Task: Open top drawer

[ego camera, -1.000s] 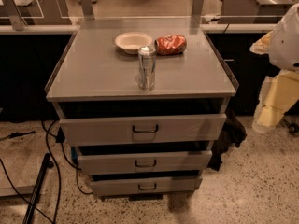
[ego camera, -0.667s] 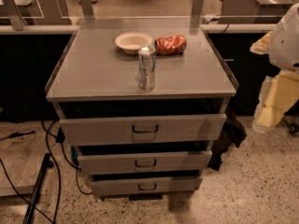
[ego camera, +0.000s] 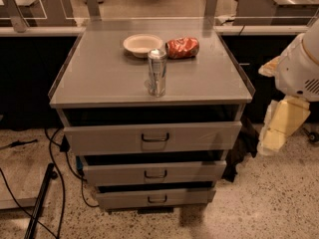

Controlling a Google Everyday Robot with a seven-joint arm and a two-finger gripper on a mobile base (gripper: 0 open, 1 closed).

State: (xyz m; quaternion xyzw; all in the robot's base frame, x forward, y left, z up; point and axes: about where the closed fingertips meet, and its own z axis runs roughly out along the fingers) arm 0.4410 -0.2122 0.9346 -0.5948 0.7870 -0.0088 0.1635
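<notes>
The top drawer (ego camera: pixel 109 138) is the widest grey front, just under the cabinet top, with a small dark pull handle (ego camera: pixel 155 137) at its centre. A dark gap shows between its upper edge and the tabletop. The mid-sized drawer front (ego camera: pixel 114 174) and the smallest one (ego camera: pixel 124 199) sit below it. My arm (ego camera: pixel 294 83), white with a cream link, hangs at the right edge of the view, to the right of the cabinet and apart from it. My gripper shows in the view.
On the grey cabinet top (ego camera: pixel 104 78) stand a silver can (ego camera: pixel 157 72), a white bowl (ego camera: pixel 142 44) and a red can lying on its side. Black cables (ego camera: pixel 52 173) and a dark pole (ego camera: pixel 40 203) lie on the speckled floor at the left. Desks stand behind.
</notes>
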